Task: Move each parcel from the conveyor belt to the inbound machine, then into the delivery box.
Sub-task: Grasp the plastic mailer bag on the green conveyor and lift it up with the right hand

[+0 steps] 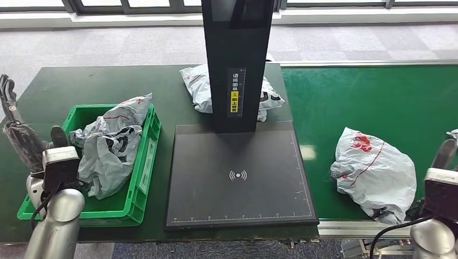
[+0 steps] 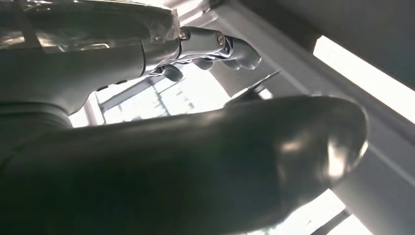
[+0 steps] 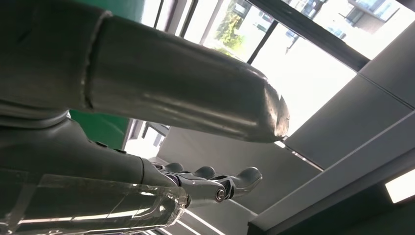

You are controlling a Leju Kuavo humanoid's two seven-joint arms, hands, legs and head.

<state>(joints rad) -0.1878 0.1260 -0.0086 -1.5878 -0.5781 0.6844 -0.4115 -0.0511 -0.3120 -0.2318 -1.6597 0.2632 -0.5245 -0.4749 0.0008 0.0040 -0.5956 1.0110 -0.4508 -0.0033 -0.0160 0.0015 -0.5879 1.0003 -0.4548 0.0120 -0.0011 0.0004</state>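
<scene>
Parcel on the belt: a crumpled white poly bag with red print [image 1: 374, 172] lies on the green conveyor belt [image 1: 378, 102], near its front edge and just beside the right hand [image 1: 446, 156], on that hand's inner side, toward the scanner.
Long axis: it runs slantwise, from the end farther from the robot and nearer the scanner to the near end by the right wrist, so the bulk of the bag lies away from the fingers.
Right hand: raised at the belt's edge, fingers [image 3: 210, 178] stretched out and apart from the thumb, holding nothing; apart from the bag, though close.
Nearer hand: judged the right one by far; the left is well apart, across the whole scanner.
Inbound machine: the black scan plate [image 1: 240, 178] with its upright post [image 1: 236, 59] stands between the two hands, bare of any parcel; the bag's way there leads from the right fingers inward.
Second parcel: another white bag [image 1: 201, 86] lies behind the post, partly hidden.
Delivery box: the green crate [image 1: 141, 162] holds two crumpled bags [image 1: 110, 145], just beside the left hand.
Left hand: [image 1: 16, 129] lifted upright at the crate's outer side, dark fingers apart, nothing in them.
Step in hand: probably the reach for the belt parcel, not yet begun.
</scene>
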